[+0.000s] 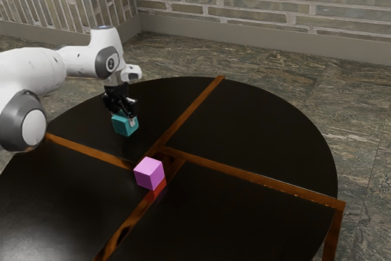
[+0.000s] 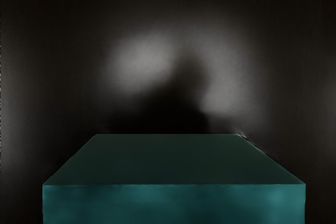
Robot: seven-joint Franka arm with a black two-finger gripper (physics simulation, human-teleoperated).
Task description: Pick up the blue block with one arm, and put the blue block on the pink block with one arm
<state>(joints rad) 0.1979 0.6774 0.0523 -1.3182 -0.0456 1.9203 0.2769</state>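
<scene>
Gripper (image 1: 126, 118) hangs over the table (image 1: 256, 126), up and toward the exterior view's left of the pink block (image 1: 149, 172), near it but not over it. Fingers (image 1: 120, 108) are clenched on the blue block (image 1: 125, 128), one on either side of its upper part. The block looks more teal than blue in this light. In the wrist view it sits square just under your hand (image 2: 173, 182), top face level, with dark tabletop and a soft shadow beyond.

Pink block sits where the wooden strips (image 1: 195, 105) cross, one corner turned toward the camera.

Step in hand, as I read it, is the carry to the stack. I can't tell whether the blue block's underside is clear of the table, so raise it first. You need its bottom above the pink block's top before travelling sideways (a low pass would shove the pink one off the crossing).

- Travel level, without tilting the wrist.
- Turn the hand so the blue faces line up with the pink faces. The two look rotated differently.
- Centre over the pink top. It is no wider than what you carry, so an offset leaves an overhang and a likely topple.
- Lower slowly until the faces meet, then let go. Don't drop it from height.
- Retreat straight up to avoid dragging a finger across the stack.
</scene>
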